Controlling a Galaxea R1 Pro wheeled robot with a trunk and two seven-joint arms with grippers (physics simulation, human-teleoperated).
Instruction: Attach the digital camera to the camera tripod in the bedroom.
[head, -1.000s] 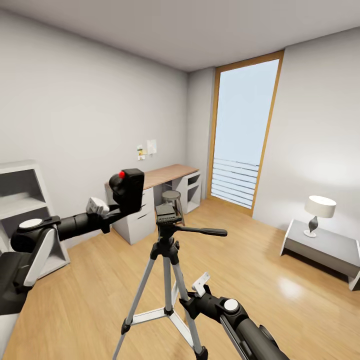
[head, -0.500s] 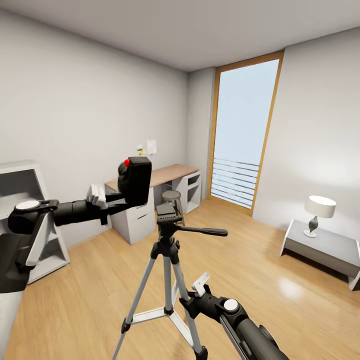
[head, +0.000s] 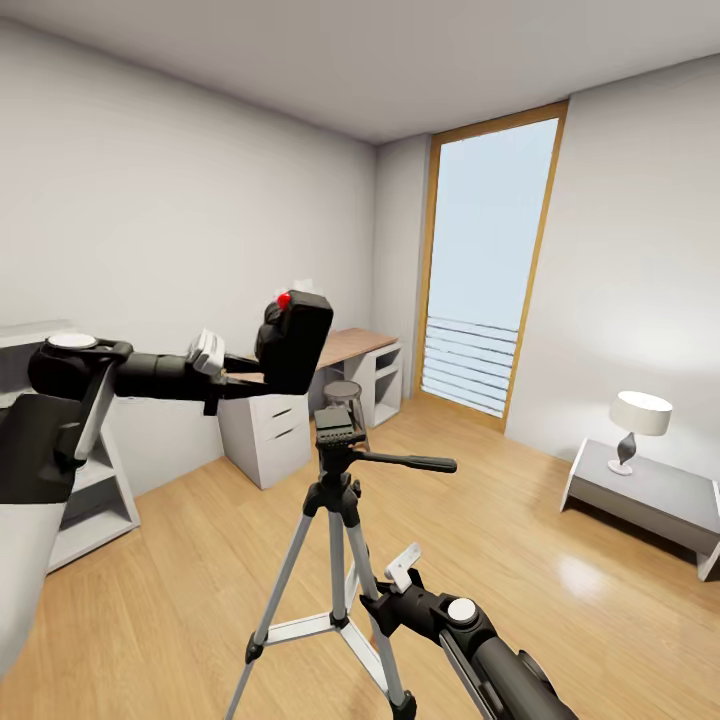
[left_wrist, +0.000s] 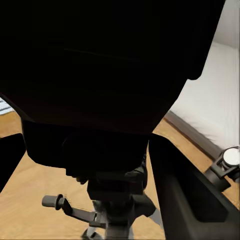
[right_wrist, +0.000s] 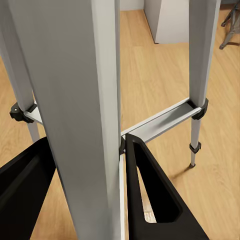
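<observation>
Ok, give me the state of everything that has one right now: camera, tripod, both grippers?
Camera: held in the air, above and left of the tripod head, not mounted.
Tripod: standing on the floor, legs spread, head bare.
Left gripper: shut on the camera.
Right gripper: fingers on either side of a tripod leg; contact unclear.

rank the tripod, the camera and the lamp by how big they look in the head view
1. camera tripod, clearly largest
2. digital camera, held in the left gripper
3. lamp, though it stands farther off, so its true size is unsure
</observation>
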